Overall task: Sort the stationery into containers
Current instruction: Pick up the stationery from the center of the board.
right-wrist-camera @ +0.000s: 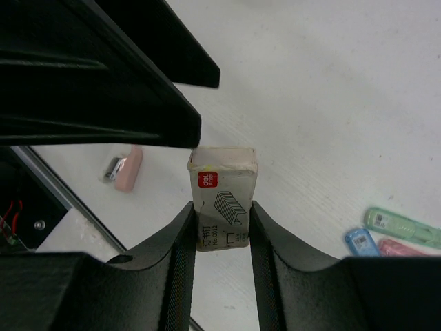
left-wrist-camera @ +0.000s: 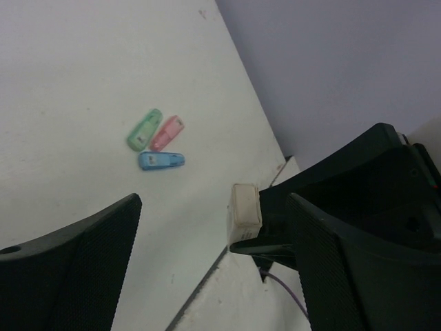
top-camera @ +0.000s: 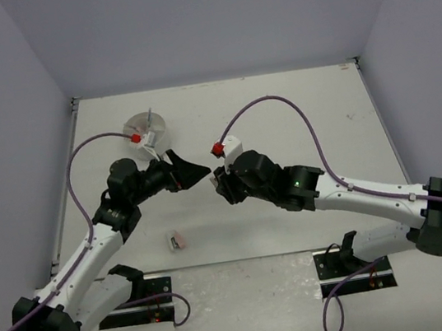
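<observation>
Right tool (right-wrist-camera: pixel 220 210) grips a staple box (right-wrist-camera: pixel 222 176); left tool (left-wrist-camera: pixel 213 207) gapes empty. Three capsules (left-wrist-camera: pixel 167 133) lie unsorted on the bench (left-wrist-camera: pixel 69 83).

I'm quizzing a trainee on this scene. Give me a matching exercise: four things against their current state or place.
1 small white box
2 green capsule
3 left gripper
4 white dish

A open, empty
B clamped in the right gripper
C on the table beside the pink capsule and blue capsule
D left half of the table, beyond the left arm

Pairs: 1-B, 2-C, 3-A, 4-D
</observation>
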Motion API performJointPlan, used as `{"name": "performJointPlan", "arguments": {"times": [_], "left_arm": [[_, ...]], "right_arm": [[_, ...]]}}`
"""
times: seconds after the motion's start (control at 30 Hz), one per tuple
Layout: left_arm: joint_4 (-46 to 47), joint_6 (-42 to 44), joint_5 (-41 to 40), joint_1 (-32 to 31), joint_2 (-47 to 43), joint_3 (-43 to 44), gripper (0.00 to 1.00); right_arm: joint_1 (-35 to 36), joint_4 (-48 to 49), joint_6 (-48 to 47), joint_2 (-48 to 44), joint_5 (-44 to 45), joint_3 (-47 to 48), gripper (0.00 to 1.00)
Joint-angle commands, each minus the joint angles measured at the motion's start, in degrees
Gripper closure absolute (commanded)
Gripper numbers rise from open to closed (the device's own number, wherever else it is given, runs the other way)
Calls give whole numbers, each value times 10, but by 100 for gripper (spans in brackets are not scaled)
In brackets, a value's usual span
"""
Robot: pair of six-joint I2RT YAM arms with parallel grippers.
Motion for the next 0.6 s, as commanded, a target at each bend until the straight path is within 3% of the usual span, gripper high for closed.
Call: {"name": "performJointPlan", "arguments": {"times": [0.0, 0.27, 0.43, 0.53, 0.57], "left_arm": [[175, -78, 11, -39, 29, -10, 18], [217, -86, 8, -107, 88, -4, 48], [220, -80, 11, -130, 121, 5, 52], [220, -75, 7, -138, 129, 9, 71], [220, -75, 6, -141, 130, 9, 74]], "right_arm": [[0, 41, -14, -32, 43, -30, 100], [0, 39, -13, -80, 67, -49, 100], [0, 44, -19, -93, 63, -49, 100], [0, 52, -23, -101, 65, -54, 100], [0, 55, -24, -104, 69, -56, 100]]}}
